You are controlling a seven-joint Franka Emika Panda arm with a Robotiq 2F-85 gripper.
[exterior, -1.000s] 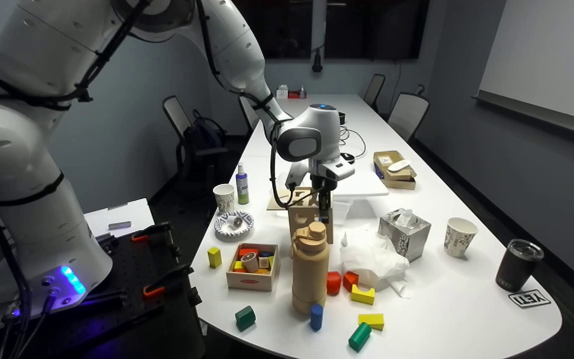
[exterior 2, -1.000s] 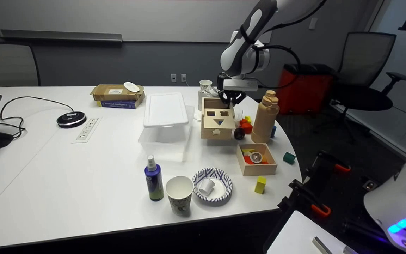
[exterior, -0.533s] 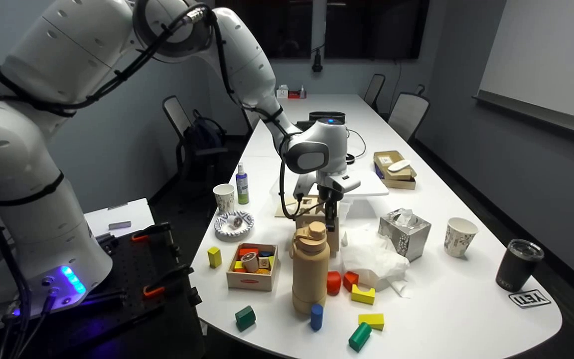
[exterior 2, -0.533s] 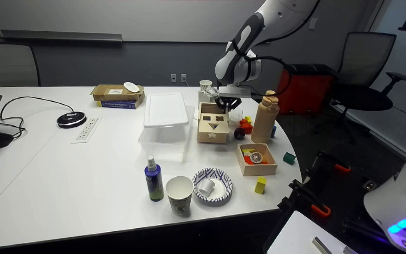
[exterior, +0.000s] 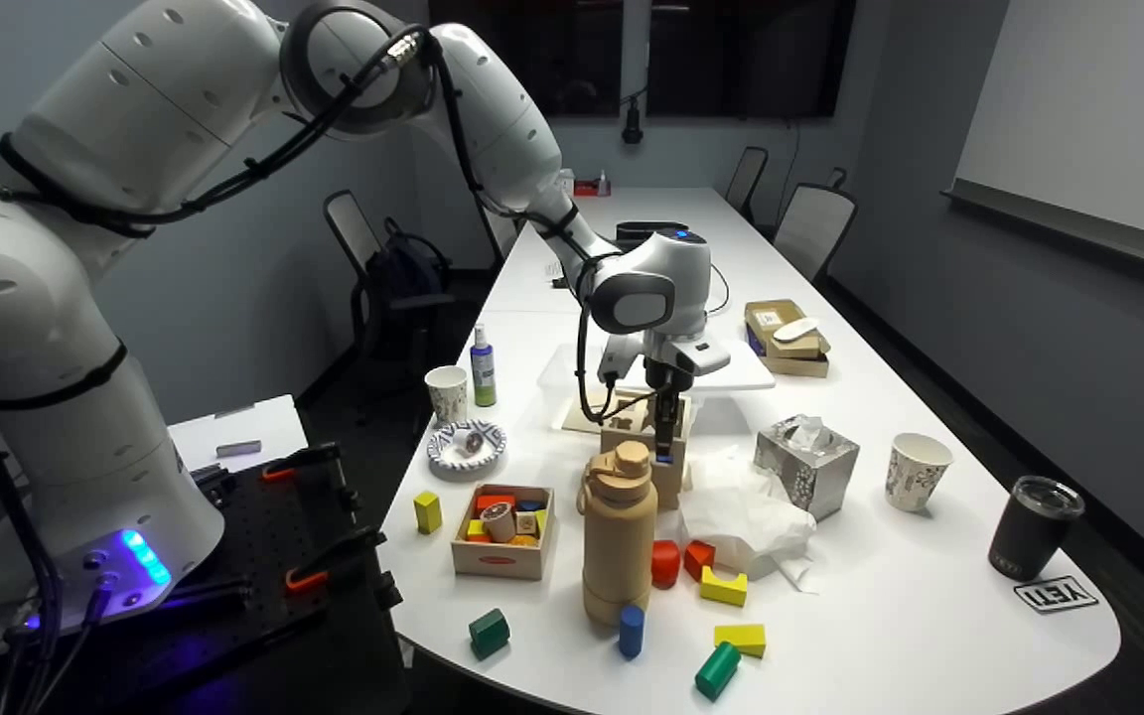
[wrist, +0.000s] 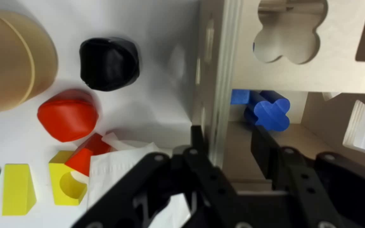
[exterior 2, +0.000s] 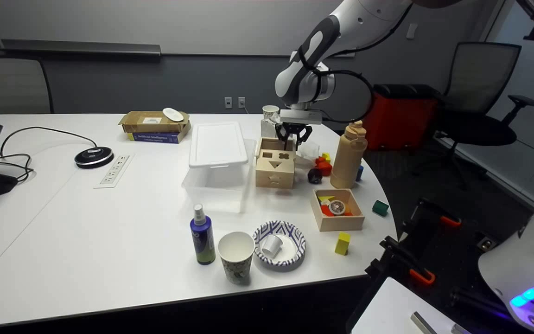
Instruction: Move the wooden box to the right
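The wooden box is the pale shape-sorter box with cut-out holes (exterior 2: 275, 172); it also shows in an exterior view (exterior: 671, 487), partly behind the bottle, and in the wrist view (wrist: 296, 74). It stands level on the table. Blue blocks (wrist: 271, 114) lie inside it. My gripper (wrist: 227, 133) straddles one side wall: one finger is outside, the other inside the open part, with a gap between the inside finger and the wall. The gripper also shows at the box in both exterior views (exterior: 664, 447) (exterior 2: 291, 144). Its fingers are spread.
A tan bottle (exterior: 619, 536), a black round piece (wrist: 109, 63) and a red block (wrist: 68, 117) stand beside the box. White paper (exterior: 741, 516) and a tissue box (exterior: 820, 472) are close by. A clear bin with white lid (exterior 2: 218, 146) is beside it. Another wooden box (exterior 2: 341, 225) holds red pieces.
The wooden box has come down level onto the table and shifted slightly away from the bottle with my gripper. The fingers have spread apart since half a second ago.
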